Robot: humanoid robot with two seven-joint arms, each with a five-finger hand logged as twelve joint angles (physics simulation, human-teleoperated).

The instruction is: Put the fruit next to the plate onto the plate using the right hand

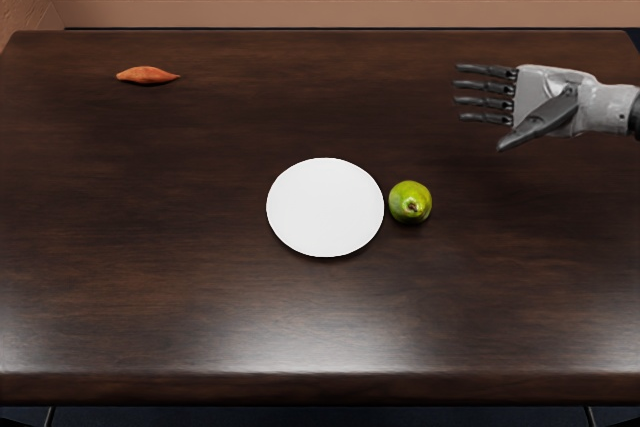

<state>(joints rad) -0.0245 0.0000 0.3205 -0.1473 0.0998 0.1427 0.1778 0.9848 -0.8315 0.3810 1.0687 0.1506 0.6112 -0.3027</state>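
Dark wooden worktop, tan wall behind. White plate at centre. Green pear just right of the plate, on the worktop. Orange sweet potato far up-left of the plate. Right hand up-right of the plate, fingers spread, empty.

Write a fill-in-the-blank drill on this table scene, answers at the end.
1. As pictured, the green fruit lies just ____ of the plate.
2. The plate's colour is ____.
3. The orange thing lies at the table's far ____ side.
4. The right hand, fingers spread, holds ____.

Missing words: right; white; left; nothing.
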